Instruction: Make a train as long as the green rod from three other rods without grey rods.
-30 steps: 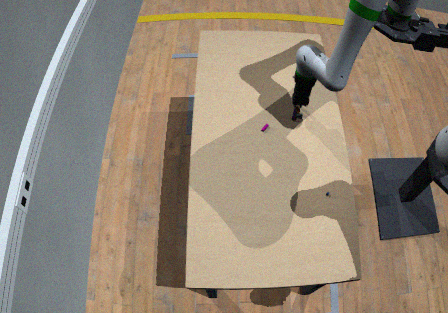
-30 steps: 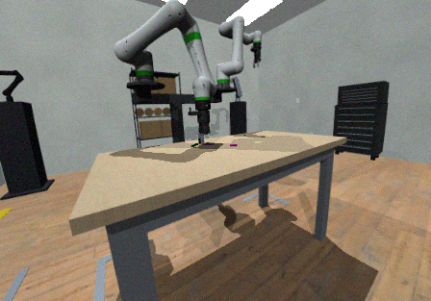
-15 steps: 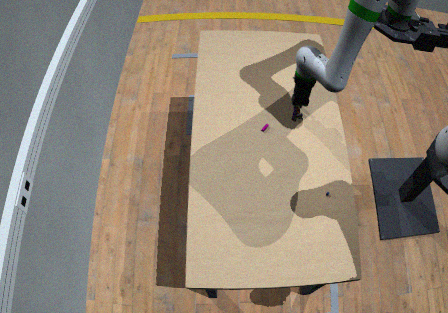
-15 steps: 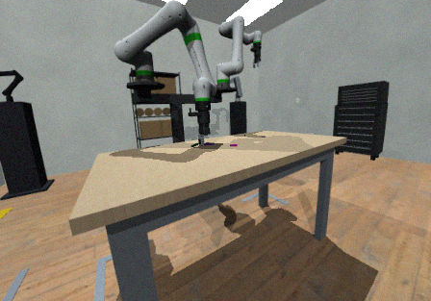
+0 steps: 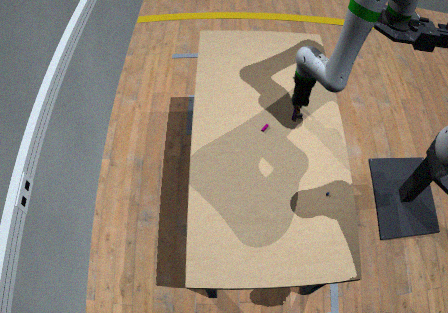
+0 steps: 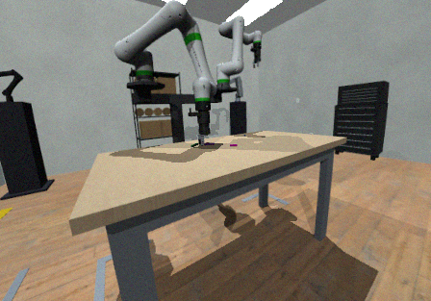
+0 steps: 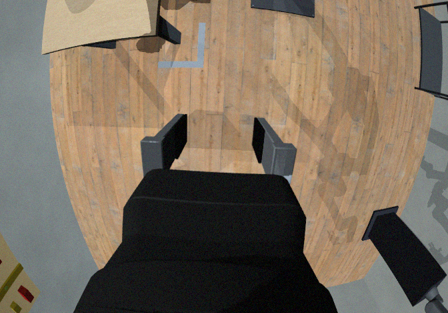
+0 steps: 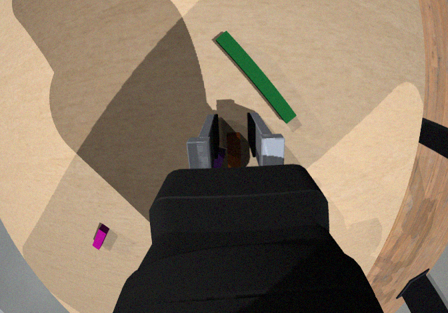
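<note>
"Four rods I can count in the right wrist view. Where's the leftmost?"

"Magenta rod (image 5: 264,127) (image 6: 233,145) (image 8: 100,237), at eight o'clock there, on the table (image 5: 225,257) (image 6: 144,185) (image 8: 361,23), well apart from the other three. From the top it's near the middle."

"And next, going right?"

"The purple rod (image 8: 219,159), partly hidden behind one of the right fingers (image 5: 296,114) (image 6: 201,140). Then the orange rod (image 8: 233,149), in shadow between them, its near end covered by the gripper body."

"Are they gripping it?"

"No, they stand moderately wide, with a gap on each side of the orange. Whether purple touches orange, I can't tell."

"Green?"

"The green rod (image 8: 256,76) is farther right, at one o'clock, lying flat and slanting from between ten and eleven down to between four and five. It's near the right fingers, apart from them."

"Anything else, from the top?"

"A small dark piece (image 5: 327,194) at four o'clock on the table; its colour is too faint to tell. Farthest right, at two o'clock, are the left fingers (image 5: 442,35) (image 6: 256,64), off the table, fully wide and holding nothing."
</note>
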You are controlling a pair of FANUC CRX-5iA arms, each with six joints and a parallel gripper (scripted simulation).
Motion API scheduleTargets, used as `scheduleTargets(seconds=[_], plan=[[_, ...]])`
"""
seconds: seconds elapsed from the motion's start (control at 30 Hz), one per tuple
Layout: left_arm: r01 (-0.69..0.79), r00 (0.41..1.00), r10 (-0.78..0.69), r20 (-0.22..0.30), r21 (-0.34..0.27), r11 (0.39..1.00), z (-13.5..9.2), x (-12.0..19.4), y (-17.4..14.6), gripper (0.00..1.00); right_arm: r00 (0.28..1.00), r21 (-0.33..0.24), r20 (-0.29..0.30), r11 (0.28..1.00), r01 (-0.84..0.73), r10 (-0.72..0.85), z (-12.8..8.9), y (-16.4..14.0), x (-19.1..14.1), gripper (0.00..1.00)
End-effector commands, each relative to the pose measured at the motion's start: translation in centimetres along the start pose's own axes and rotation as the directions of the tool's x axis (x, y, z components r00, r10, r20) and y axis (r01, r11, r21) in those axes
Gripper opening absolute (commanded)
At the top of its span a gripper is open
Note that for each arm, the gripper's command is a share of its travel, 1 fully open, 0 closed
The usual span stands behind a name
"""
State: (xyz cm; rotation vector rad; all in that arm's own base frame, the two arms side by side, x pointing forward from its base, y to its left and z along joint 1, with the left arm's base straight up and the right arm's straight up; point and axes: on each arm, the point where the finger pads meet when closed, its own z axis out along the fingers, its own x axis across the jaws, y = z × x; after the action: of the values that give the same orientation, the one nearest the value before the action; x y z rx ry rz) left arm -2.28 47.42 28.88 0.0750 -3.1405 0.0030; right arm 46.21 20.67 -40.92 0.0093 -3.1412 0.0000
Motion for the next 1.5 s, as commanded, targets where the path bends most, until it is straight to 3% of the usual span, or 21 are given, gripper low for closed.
scheduleTargets(seconds=[0.0,0.5,0.53,1.47], plan=[[0.000,1.000,0.000,0.000,-0.002,1.000,-0.09,-0.01,0.02,1.00,1.000,-0.001,0.001,1.000,0.000,0.000,-0.06,0.05,-0.08,0.54],[0.000,1.000,0.000,0.000,-0.002,1.000,-0.09,-0.01,0.02,1.00,1.000,-0.001,0.001,1.000,0.000,0.000,-0.06,0.05,-0.08,0.54],[0.000,1.000,0.000,0.000,-0.002,1.000,-0.09,-0.01,0.02,1.00,1.000,-0.001,0.001,1.000,0.000,0.000,-0.06,0.05,-0.08,0.24],[0.000,1.000,0.000,0.000,-0.002,1.000,-0.09,-0.01,0.02,1.00,1.000,-0.001,0.001,1.000,0.000,0.000,-0.06,0.05,-0.08,0.24]])
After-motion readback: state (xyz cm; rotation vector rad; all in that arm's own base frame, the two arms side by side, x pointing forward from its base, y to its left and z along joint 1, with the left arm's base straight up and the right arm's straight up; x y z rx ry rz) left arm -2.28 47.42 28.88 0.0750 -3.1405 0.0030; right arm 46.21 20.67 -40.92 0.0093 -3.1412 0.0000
